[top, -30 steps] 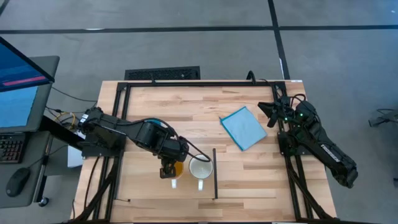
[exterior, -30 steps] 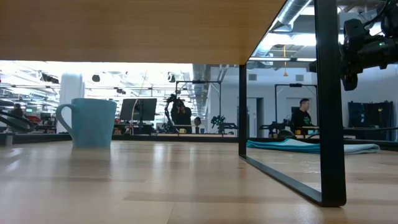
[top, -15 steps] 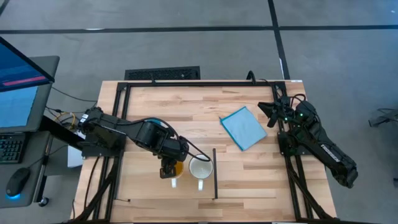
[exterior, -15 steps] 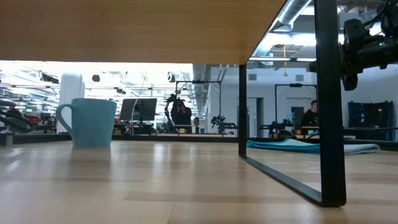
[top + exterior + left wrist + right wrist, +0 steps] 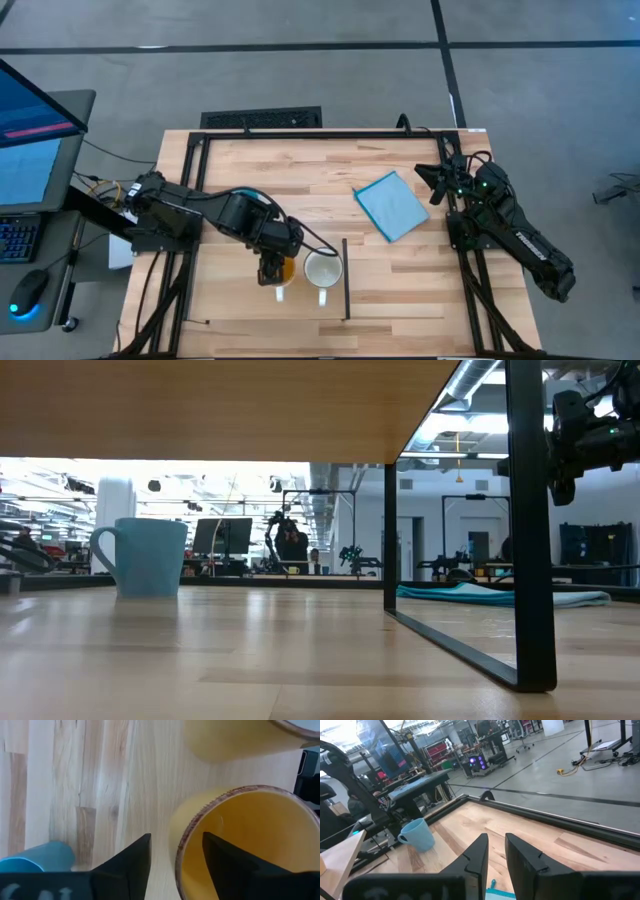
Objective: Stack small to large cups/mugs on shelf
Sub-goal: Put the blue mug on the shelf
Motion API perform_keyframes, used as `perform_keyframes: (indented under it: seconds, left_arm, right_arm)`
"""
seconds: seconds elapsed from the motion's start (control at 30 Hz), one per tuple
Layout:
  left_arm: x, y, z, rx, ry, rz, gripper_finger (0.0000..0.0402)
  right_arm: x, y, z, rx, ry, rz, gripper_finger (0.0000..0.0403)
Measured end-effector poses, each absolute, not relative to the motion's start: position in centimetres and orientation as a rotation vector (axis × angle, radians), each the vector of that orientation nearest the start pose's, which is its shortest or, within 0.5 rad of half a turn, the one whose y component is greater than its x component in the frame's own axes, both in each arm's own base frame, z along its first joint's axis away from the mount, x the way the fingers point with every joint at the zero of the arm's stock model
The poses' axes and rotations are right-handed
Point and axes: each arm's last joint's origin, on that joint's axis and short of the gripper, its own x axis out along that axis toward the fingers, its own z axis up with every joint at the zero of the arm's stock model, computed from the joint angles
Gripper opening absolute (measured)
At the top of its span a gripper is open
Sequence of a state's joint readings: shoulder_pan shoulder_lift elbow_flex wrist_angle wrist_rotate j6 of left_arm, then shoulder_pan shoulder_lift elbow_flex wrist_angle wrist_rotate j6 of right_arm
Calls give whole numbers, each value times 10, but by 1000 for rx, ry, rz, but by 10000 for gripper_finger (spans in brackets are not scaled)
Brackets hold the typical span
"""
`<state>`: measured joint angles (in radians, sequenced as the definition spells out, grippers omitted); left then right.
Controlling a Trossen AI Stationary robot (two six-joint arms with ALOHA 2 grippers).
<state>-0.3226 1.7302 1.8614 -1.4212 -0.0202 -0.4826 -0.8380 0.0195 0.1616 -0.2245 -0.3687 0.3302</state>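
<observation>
Wooden shelf (image 5: pixel 250 170) carries two mugs: the left claw (image 5: pixel 270 268), fingers apart astride the orange mug's (image 5: pixel 240 845) rim beside the white mug (image 5: pixel 323 270), has barely moved in a second, so stacking stalls; blue mug (image 5: pixel 145 557) stands apart, right claw (image 5: pixel 437 180) nearly together, idle.

Grey concrete floor (image 5: pixel 300 70) crossed by dark seams surrounds the wooden table (image 5: pixel 300 170). Beyond the gripper, a bright workshop with ceiling lights (image 5: pixel 200 485), desks (image 5: pixel 420 782), monitors (image 5: pixel 225 535).
</observation>
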Motion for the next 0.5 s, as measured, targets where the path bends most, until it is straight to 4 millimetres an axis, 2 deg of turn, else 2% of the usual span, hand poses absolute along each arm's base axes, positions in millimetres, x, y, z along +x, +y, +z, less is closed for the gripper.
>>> perform_keyframes:
  seconds: [0.33, 0.5]
  left_arm:
    - [301, -93, 371, -217, 1283, 61, 172]
    - [290, -84, 386, -259, 1232, 78, 172]
  right_arm:
    - [64, -56, 195, 371, -10, -477, 86]
    - [64, -56, 195, 372, -10, -477, 86]
